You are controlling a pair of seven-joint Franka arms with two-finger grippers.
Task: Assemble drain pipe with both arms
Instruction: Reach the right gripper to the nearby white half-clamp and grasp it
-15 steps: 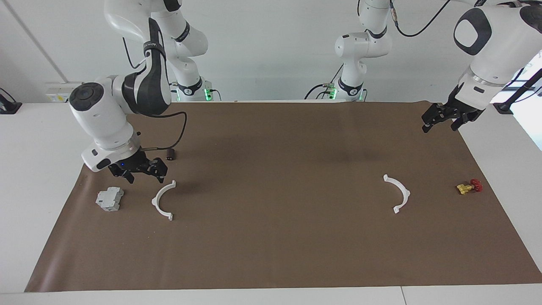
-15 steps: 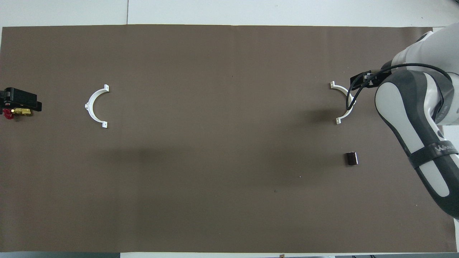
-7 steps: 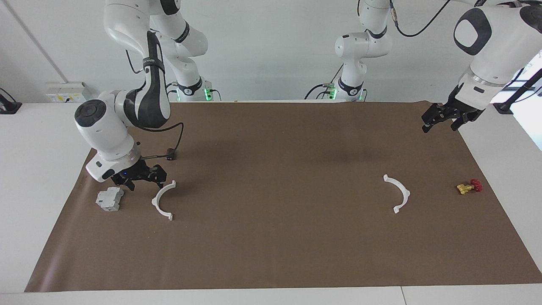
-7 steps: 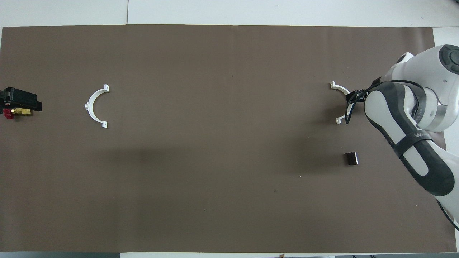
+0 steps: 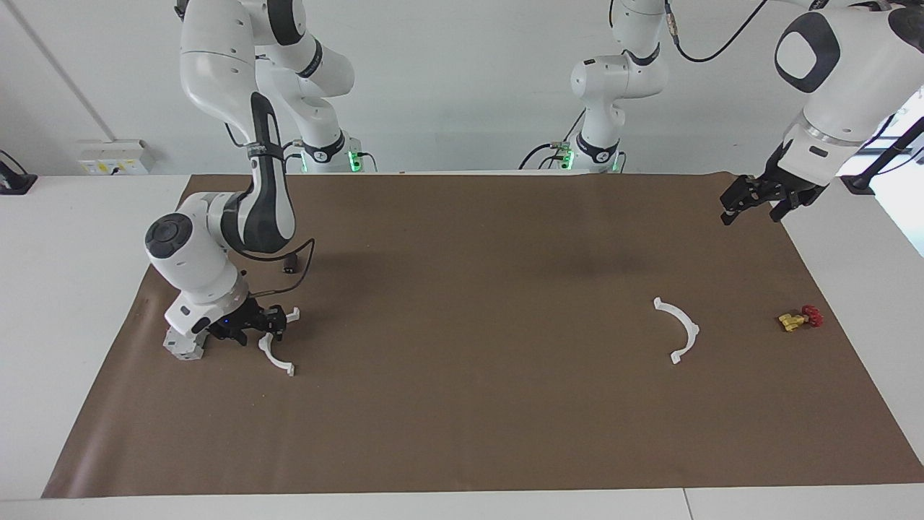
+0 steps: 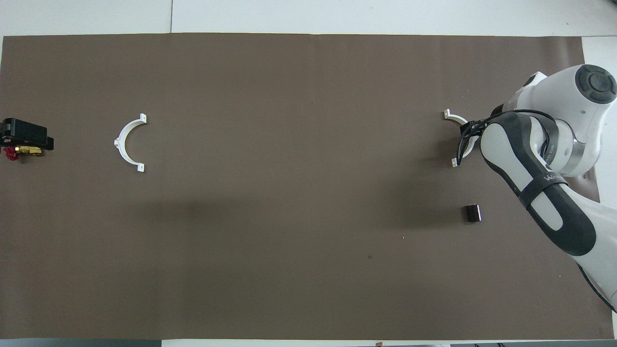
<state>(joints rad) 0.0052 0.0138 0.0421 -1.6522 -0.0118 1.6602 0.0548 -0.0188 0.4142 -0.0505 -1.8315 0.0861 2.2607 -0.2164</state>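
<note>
Two white half-ring arcs of the drain pipe lie apart on the brown mat. One arc [image 5: 280,362] lies at the right arm's end; only its middle is hidden in the overhead view. My right gripper [image 5: 249,334] is down at the mat with its fingers closing on this arc's middle. The other arc [image 5: 682,328] lies alone toward the left arm's end [image 6: 126,144]. My left gripper [image 5: 754,204] hangs open and empty in the air over the mat's edge at the left arm's end [image 6: 26,136], waiting.
A grey boxy block [image 5: 180,348] sits beside the right gripper, partly hidden by its wrist. A small dark cylinder [image 5: 290,264] lies nearer to the robots than that arc [image 6: 472,213]. A small red and yellow valve [image 5: 800,318] lies below the left gripper [image 6: 14,152].
My right arm has swung down and toward the grey block, bringing its gripper from above the mat onto the arc's middle. The left arm and both arcs have not moved.
</note>
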